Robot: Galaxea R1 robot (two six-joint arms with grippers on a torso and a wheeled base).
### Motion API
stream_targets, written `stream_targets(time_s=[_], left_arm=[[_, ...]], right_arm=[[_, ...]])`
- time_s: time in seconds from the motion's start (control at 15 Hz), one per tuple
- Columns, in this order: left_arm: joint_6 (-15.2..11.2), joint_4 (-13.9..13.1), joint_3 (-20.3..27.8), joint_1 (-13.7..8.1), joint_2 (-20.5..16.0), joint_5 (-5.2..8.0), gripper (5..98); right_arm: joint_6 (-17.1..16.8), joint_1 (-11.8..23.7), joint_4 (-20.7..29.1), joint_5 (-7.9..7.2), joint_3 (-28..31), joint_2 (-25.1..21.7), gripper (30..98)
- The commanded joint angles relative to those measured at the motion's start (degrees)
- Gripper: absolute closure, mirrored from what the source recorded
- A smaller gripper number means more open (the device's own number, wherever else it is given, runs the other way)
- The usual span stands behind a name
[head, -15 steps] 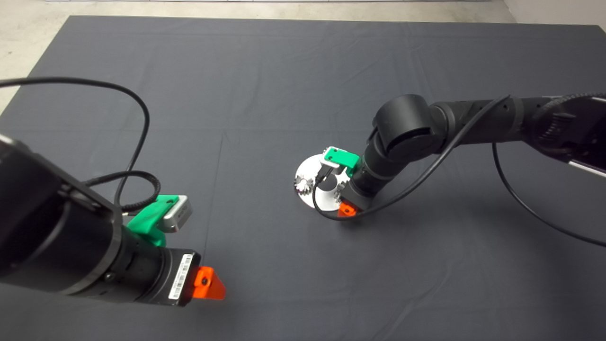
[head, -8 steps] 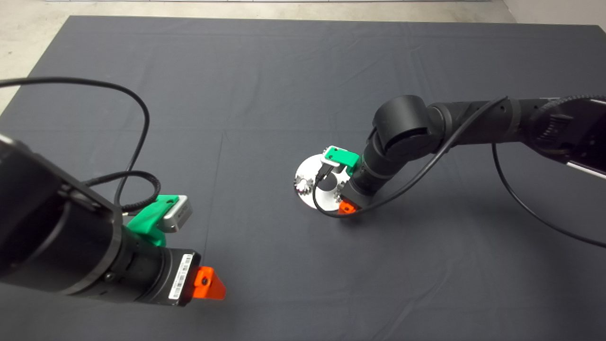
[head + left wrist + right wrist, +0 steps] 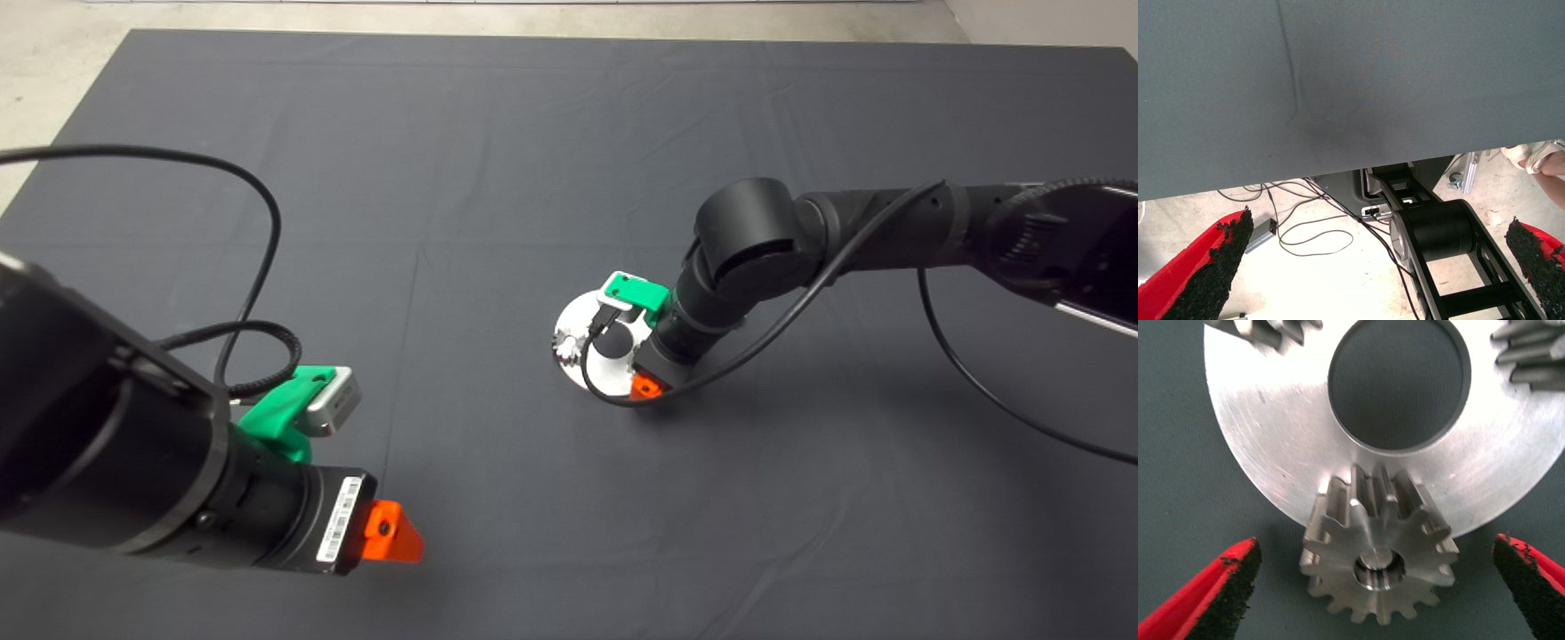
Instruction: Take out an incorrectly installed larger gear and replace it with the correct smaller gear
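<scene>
The right gripper point(image 3: 633, 373) hangs over a round silver plate point(image 3: 576, 322) just right of the centre of the head view, on the dark mat point(image 3: 498, 160). In the right wrist view its two red fingers point(image 3: 1218, 593) are spread wide, grasping nothing, one on each side of the larger gear point(image 3: 1378, 553), which sits at the plate's point(image 3: 1271, 453) rim in the lower middle of that frame, its flared teeth overhanging the edge. A pin shows in its centre hole. The plate has a big round hole point(image 3: 1399, 381) in its middle, and parts of two other gears point(image 3: 1531, 353) show at the upper left and upper right corners. In the head view one gear point(image 3: 566, 348) is visible on the plate's left edge; the arm hides the rest. I cannot tell which gear is the smaller one.

The left gripper point(image 3: 391, 532) waits at the lower left of the head view, its fingers point(image 3: 1211, 267) apart and empty.
</scene>
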Motion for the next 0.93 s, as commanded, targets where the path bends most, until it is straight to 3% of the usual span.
stream_targets(time_s=[0.0, 0.53, 0.73, 0.87], left_arm=[[0.13, -0.8, 0.92, -0.43, 0.01, 0.04, 5.9], [0.04, -0.8, 0.92, -0.43, 0.01, -0.04, 5.9], [0.04, -0.89, 0.92, -0.43, 0.01, -0.04, 5.9], [0.04, -0.89, 0.92, -0.43, 0.01, -0.04, 5.9]], right_arm=[[-0.15, 0.78, -2.3, -5.89, -0.85, 0.99, 37.7], [0.11, 0.78, -2.13, -5.89, -0.14, 0.81, 47.4], [0.46, 0.78, -2.13, -5.89, -0.16, 0.97, 48.1], [0.55, 0.78, -2.04, -5.89, 0.03, 0.99, 52.5]])
